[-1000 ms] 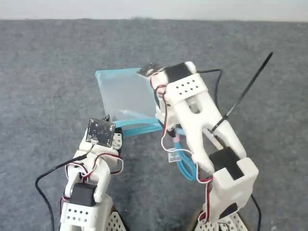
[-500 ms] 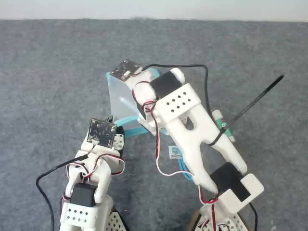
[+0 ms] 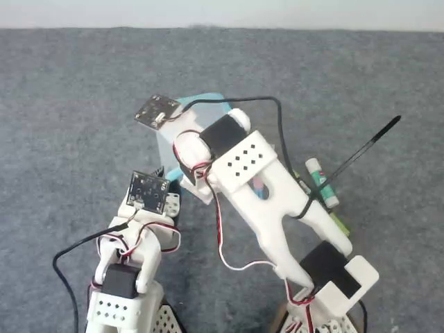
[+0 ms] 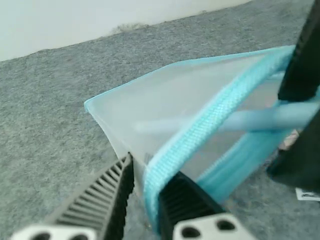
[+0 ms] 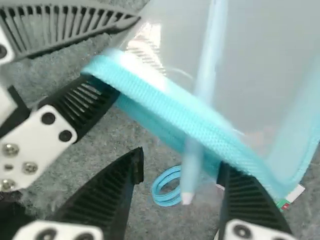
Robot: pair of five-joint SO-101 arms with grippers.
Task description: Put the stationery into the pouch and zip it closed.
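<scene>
At the near left, the left gripper [image 4: 150, 207] was clamped on the zip edge of the pouch [image 4: 165, 95], propping it up at mid-scene. Over it the right gripper [image 5: 175, 210] stood wide, gripping nothing. The pale blue pen [image 5: 202, 115] hung across the pouch mouth, its tip outside. With nothing gripping it, the pen was dropping into the pouch. Grey carpet [image 3: 69, 83] lay under everything, and a pale wall [image 3: 222, 12] ran along the far edge.
</scene>
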